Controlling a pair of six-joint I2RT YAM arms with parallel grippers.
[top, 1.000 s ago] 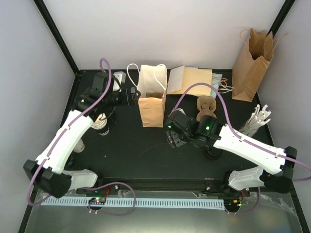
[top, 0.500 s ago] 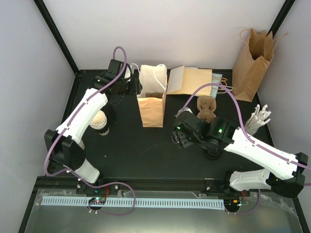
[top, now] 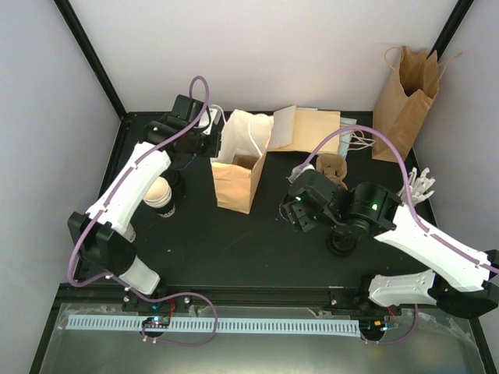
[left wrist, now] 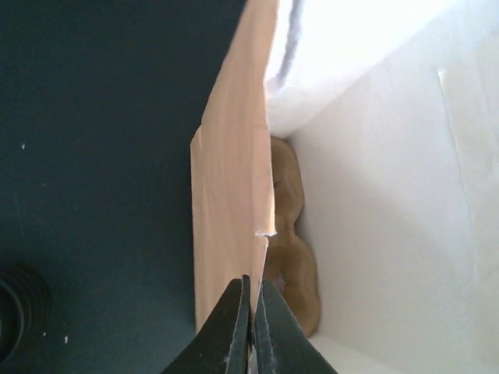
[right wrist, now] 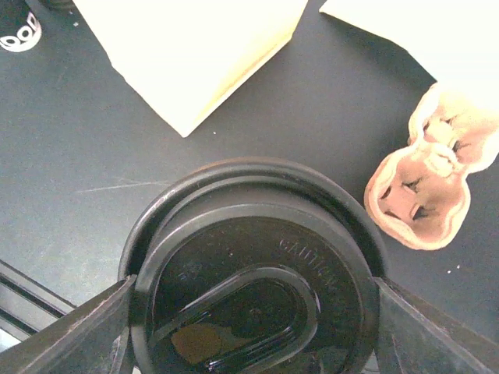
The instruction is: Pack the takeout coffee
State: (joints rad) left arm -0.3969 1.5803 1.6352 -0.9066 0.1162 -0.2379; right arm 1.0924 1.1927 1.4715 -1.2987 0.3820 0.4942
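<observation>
A takeout coffee with a round black lid [right wrist: 253,288] sits between my right gripper's [right wrist: 253,331] fingers [right wrist: 82,335], which are shut on it. In the top view that gripper [top: 301,212] hangs right of the open tan paper bag [top: 236,173]. My left gripper [left wrist: 251,312] is shut on the bag's thin side wall [left wrist: 230,195] at the rim, at the bag's left rear corner [top: 214,142]. A brown moulded carrier [left wrist: 292,257] lies inside the bag. Another cream-white cup [top: 160,192] stands beside the left arm.
A brown cup carrier [top: 331,167] sits behind the right arm. Flat paper bags [top: 308,128] lie at the back. A tall tan bag [top: 405,93] stands in the back right corner. White cutlery [top: 415,188] lies at right. A round black lid [top: 341,246] shows under the right arm.
My left gripper moved from the back left to the bag's rim and closed on it; the bag now leans left. The right arm shifted right with the cup.
</observation>
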